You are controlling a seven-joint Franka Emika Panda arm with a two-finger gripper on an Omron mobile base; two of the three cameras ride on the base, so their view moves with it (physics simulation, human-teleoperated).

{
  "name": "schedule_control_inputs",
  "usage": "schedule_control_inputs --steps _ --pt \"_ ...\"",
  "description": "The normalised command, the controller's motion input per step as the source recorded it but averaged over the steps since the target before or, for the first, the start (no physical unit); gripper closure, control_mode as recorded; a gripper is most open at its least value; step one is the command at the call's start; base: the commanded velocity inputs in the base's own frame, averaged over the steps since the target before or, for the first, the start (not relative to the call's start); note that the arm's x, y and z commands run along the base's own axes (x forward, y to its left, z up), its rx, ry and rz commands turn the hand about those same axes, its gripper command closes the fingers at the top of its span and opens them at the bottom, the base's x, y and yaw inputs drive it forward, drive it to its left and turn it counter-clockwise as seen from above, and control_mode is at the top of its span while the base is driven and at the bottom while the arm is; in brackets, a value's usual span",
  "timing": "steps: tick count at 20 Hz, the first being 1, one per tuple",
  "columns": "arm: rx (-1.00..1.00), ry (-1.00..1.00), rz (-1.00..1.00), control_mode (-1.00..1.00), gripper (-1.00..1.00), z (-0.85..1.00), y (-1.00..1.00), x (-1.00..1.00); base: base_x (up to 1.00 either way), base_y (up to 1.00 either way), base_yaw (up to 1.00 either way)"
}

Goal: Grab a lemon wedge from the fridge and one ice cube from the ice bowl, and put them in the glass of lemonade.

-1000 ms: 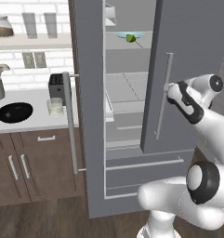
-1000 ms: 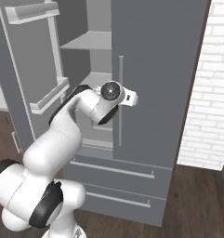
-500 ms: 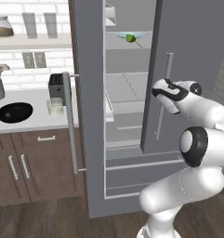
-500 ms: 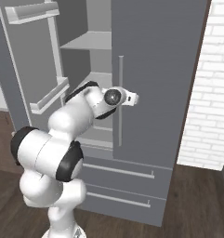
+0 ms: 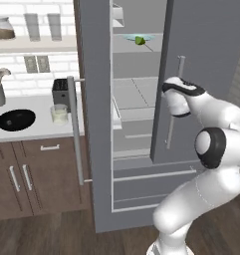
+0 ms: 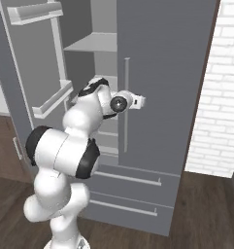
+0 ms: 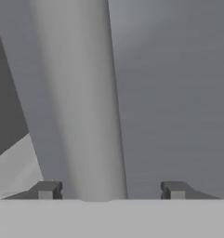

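- We bring our tool (image 7: 111,190) up to the handle (image 7: 78,102) of the fridge (image 5: 206,60)'s right door; its tips straddle the bar, parted, nothing clenched.
- The left door hangs open, so the lemon wedge (image 5: 139,40) shows on an upper shelf.
- The ice bowl (image 5: 15,120) and glass of lemonade (image 5: 59,113) wait on the counter (image 5: 37,130), the glass near its fridge-side edge.

base views flank the fridge (image 5: 131,124), hand view pressed close

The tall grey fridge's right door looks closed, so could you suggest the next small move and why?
Probably shut the tool on the long silvery bar handle: the handle stands between its open fingertips, and the tall grey fridge's right door is still shut.
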Motion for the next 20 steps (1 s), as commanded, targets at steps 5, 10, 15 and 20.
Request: schedule_control_inputs --steps 5,10,15,20 --pt "0.08 0.13 0.0 -1.0 1.0 0.12 -0.44 -0.17 0.0 0.0 0.0" --pt "0.14 0.14 0.0 -1.0 1.0 0.43 -0.69 -0.94 0.0 0.0 0.0" --pt "0.17 0.17 0.0 -1.0 1.0 0.76 -0.76 -0.98 0.0 0.0 0.0" --pt "0.19 0.15 0.0 -1.0 1.0 0.9 -0.83 -0.94 0.0 0.0 0.0"
